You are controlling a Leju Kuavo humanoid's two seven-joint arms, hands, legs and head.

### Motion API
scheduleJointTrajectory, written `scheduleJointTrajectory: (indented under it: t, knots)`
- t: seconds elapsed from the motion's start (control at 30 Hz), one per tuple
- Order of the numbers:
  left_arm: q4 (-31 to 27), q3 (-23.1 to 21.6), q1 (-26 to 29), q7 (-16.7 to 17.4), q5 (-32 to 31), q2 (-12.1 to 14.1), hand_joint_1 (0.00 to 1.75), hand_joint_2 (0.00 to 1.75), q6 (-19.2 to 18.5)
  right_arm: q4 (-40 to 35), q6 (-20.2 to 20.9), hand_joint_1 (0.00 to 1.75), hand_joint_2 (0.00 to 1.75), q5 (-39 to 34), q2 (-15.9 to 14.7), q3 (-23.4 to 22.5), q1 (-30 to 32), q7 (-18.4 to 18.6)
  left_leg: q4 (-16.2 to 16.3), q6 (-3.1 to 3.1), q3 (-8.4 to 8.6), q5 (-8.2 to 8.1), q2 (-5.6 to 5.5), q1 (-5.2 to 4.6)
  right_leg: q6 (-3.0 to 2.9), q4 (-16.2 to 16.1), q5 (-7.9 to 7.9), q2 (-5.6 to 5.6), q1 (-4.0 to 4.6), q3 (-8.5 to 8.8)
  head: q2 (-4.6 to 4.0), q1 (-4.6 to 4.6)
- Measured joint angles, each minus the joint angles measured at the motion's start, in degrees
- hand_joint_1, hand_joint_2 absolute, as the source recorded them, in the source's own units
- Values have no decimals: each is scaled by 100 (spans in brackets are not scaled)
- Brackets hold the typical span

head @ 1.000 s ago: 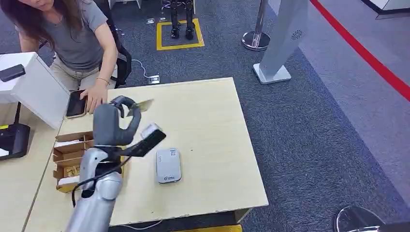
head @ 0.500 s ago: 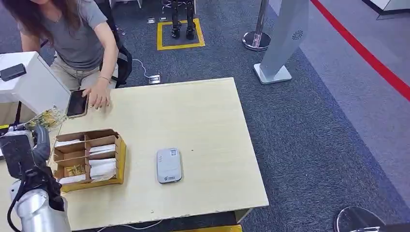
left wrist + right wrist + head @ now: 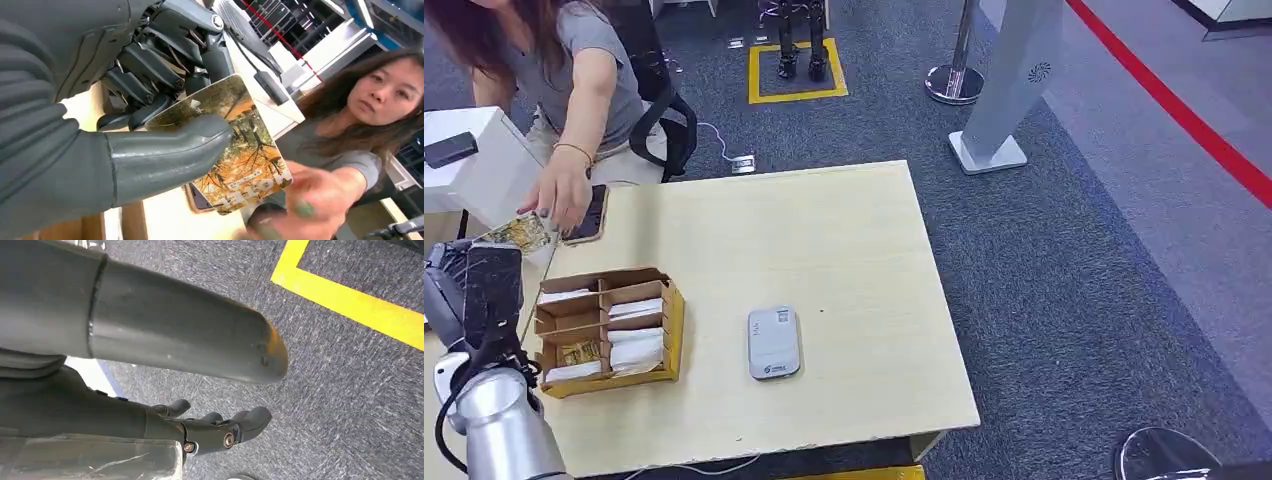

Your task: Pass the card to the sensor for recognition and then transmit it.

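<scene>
Since a moment ago the person's hand has been brought to the card, pinched between thumb and fingers of the left hand at far left.

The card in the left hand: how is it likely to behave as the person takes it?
The card looks thin and flat, so probably light and fairly stiff. Its printed face seems glossy, so it may slide easily from under the left hand's thumb. The person's hand reaches its free edge, which suggests an easy pull.
</scene>
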Motion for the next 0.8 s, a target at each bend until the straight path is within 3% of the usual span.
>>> scheduleJointTrajectory:
  t: [0.17, 0.2, 0.23, 0.57, 0.8]
  knots:
    - [20, -2, -40, 2, -33, 0, 175, 175, 2, 0, 20, 0, 0, 0, 0, 0, 0, -2, 0, 0, 0, 0, 0, 0, 0, 0, 0, 0, 0, 0, 0, 0]
    - [24, -2, -40, 2, -35, 0, 140, 175, 2, 0, 20, 0, 0, 0, 0, 0, 1, -7, 0, 0, 0, 0, 0, 0, 0, 0, 0, 0, 0, -1, 0, 0]
    - [26, -2, -40, 2, -37, 0, 3, 175, 2, 0, 20, 0, 0, 0, 0, 0, 1, -13, 0, 0, 0, 0, 0, 0, 0, 0, 0, 0, 0, -1, 0, 0]
    - [41, -2, -17, -18, -39, -50, 0, 175, 17, 0, 26, 0, 0, -7, 0, 0, 6, -15, 0, 0, 0, 0, 0, 0, 0, 0, 0, 0, 0, 1, 0, 0]
    - [-339, -37, 284, -122, 4, -177, 0, 175, 63, 0, -29, 0, 0, -70, 0, 0, 41, -55, -1, 0, 0, -1, 1, 0, 0, -1, -1, 1, 0, -1, 0, 0]
